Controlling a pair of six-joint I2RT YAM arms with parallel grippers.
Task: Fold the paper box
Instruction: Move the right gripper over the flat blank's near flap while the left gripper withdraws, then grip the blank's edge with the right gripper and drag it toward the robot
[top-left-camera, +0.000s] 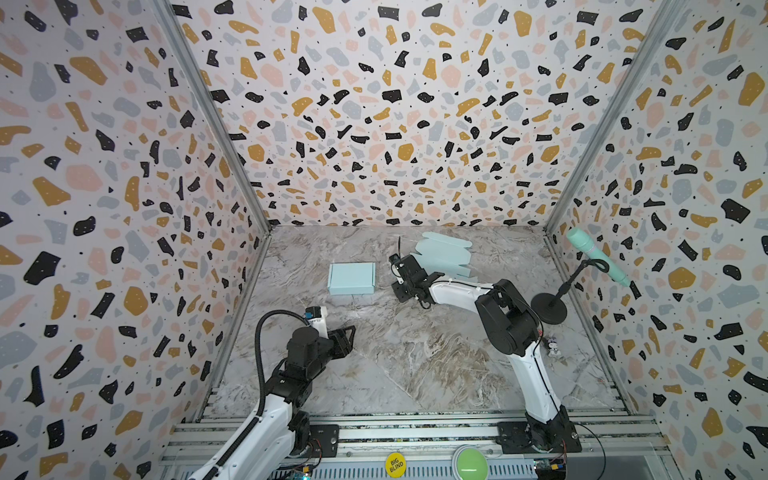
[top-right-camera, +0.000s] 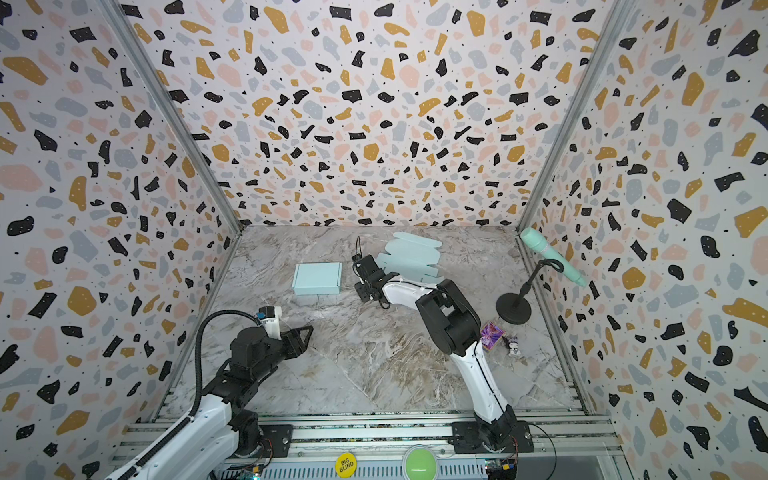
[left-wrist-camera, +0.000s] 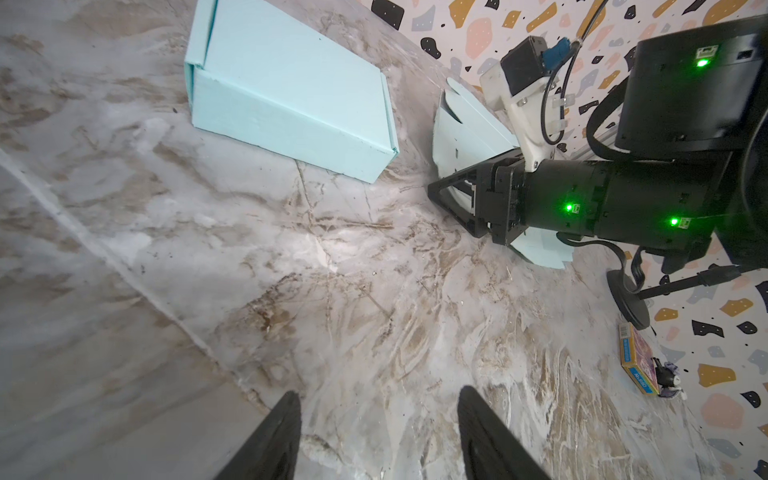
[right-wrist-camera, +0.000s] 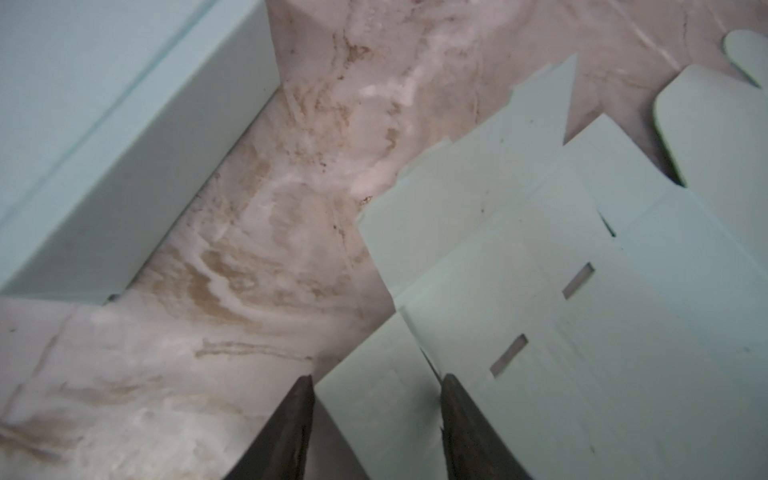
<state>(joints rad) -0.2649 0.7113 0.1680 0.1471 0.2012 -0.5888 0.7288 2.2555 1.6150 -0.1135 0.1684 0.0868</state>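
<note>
Paper box, folded and shut, counts one (top-left-camera: 351, 278): pale blue, resting flat on the marble-patterned tabletop (top-left-camera: 415, 353) left of centre toward the back. Just beside it to the right lies one flat, unfolded pale-blue box blank (top-left-camera: 446, 255), its panels and flaps joined in a single sheet. I have two arms. My left pincer (left-wrist-camera: 378, 399) hangs spread over bare table nearer the front, nothing between its fingers. My right pincer (right-wrist-camera: 376, 380) is down at the blank's near edge, its fingers apart with one flap lying between them; I cannot tell whether they pinch it. At the right side stand one mint-green microphone (top-left-camera: 594, 255) on a black round-based stand, one small purple card box (top-right-camera: 491, 336) and one tiny figurine (top-right-camera: 514, 347) beside it. On the front rail sit one yellow "BIG BLIND" disc (top-left-camera: 395, 464) and one green button (top-left-camera: 471, 462). Three terrazzo-patterned walls (top-left-camera: 374, 104) close the booth.
</note>
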